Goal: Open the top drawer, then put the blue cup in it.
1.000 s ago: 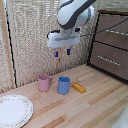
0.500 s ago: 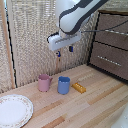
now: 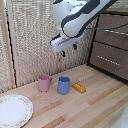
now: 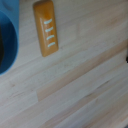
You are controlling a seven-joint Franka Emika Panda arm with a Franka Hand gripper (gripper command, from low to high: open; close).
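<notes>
A white plate with a patterned rim [image 3: 14, 111] is sitting nearest the camera on the pale wooden tabletop [image 3: 95, 107], at the exterior view's left. Behind it three small things are standing in a loose row: the pink mug [image 3: 44, 82], the blue cup [image 3: 63, 85] just beside it and apart from it, upright and open to a grasp from above, and a flat orange block [image 3: 79, 88] lying near the cup on its other side. The wrist view is looking straight down on that block and on a slice of the cup's rim [image 4: 6, 37], which suggests the arm is hanging over this cluster, not over the cabinet. The gripper [image 3: 69, 49] is hovering well above the cup, holding nothing, its dark fingertips [image 3: 75, 47] standing apart; how wide I cannot tell exactly. Farther back, at the exterior view's right, the dark brown cabinet is showing the top drawer [image 3: 113, 24] flush and shut, its silver bar handle [image 3: 120, 32] untouched, so the opening step is likely not yet done. A reed-like screen [image 3: 30, 40] is closing off the back.
</notes>
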